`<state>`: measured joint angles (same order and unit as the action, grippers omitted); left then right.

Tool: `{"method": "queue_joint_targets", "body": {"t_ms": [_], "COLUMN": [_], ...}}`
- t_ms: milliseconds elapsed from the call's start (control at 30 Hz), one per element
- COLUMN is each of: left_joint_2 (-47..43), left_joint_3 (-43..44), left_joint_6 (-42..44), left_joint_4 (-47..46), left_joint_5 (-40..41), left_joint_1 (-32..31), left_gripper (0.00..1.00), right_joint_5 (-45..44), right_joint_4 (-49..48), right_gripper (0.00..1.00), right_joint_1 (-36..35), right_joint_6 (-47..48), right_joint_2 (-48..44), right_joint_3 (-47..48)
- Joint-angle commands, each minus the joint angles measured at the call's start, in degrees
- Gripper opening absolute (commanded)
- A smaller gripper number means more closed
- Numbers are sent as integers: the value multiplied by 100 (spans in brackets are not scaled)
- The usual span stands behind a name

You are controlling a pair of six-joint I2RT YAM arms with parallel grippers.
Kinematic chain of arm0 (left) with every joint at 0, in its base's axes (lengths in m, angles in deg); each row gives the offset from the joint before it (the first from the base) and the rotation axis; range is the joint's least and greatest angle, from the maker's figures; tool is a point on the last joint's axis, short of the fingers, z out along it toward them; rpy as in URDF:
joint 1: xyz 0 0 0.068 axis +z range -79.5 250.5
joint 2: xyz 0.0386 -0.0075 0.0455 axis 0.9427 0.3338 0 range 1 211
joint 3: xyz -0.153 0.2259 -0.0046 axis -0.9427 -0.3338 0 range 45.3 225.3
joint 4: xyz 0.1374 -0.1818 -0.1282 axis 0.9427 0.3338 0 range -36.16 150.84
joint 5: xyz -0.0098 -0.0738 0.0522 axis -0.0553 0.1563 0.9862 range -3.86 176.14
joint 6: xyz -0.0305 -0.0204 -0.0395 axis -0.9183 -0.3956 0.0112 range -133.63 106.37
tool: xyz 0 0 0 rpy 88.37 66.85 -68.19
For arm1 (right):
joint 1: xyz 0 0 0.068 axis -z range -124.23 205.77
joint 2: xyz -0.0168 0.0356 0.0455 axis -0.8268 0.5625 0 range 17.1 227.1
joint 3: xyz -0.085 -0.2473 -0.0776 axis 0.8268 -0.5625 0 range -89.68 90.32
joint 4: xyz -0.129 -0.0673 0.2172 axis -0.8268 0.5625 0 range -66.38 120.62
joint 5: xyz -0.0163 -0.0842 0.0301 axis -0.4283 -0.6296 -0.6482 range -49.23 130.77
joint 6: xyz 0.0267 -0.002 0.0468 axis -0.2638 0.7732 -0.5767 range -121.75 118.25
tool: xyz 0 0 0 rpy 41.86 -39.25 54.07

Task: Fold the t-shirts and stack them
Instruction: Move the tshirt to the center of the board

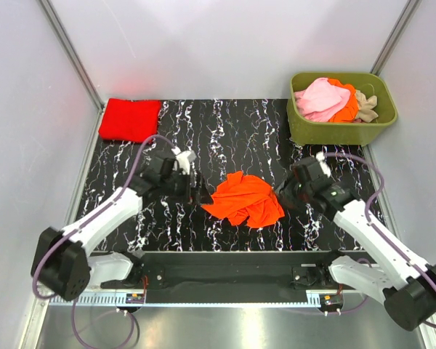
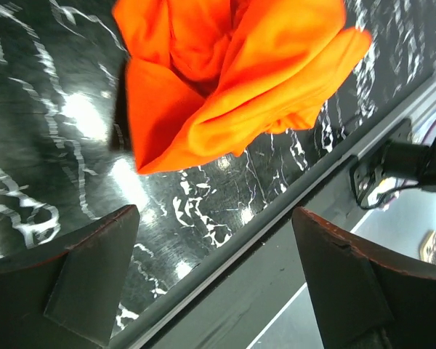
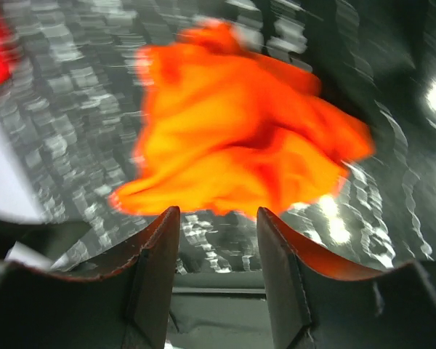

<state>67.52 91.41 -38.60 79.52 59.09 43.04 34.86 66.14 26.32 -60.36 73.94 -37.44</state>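
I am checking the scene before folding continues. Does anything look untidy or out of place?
Only the orange t-shirt: it lies crumpled in a heap mid-table, between the open left gripper and right gripper, not spread flat. The red t-shirt sits folded at the far left corner; other shirts are bundled in the green tub.

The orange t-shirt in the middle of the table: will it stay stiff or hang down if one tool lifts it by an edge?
Probably floppy: the orange t-shirt lies crumpled in soft folds, so it would likely droop and unfold. It looks thin, so likely light. A push would probably bunch it.
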Motion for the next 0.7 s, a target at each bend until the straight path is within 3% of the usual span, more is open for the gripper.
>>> {"method": "queue_joint_targets", "body": {"t_ms": [0,133,233,333,367,500,567,667], "left_joint_2": [466,1019,1371,1706,1750,1444,1076,645], "left_joint_3": [-23,-84,-111,-15,38,740,1215,1384], "left_joint_6": [-192,-367,-552,-527,-509,-62,290,554], "left_joint_4": [-633,-1098,-1389,-1539,-1460,-460,243,702], "left_joint_5": [33,217,156,226,287,691,1445,2133], "left_joint_1": [-285,-689,-734,-734,-734,-734,-725,-603], "left_gripper": [92,98,97,67,43,8,0,0], "right_joint_5": [-384,-664,-955,-1341,-1421,-1369,-1343,-1062], "right_joint_4": [291,362,353,344,353,344,371,493], "right_gripper": [53,55,55,55,54,56,57,57], "right_joint_1": [18,88,167,247,308,607,747,1134], "right_joint_6": [-1283,-1592,-1592,-1435,-1338,-855,-566,-101], "right_joint_2": [55,134,178,144,117,-41,-138,-182], "right_joint_3": [-566,-707,-760,-883,-909,-919,-778,-418]}}
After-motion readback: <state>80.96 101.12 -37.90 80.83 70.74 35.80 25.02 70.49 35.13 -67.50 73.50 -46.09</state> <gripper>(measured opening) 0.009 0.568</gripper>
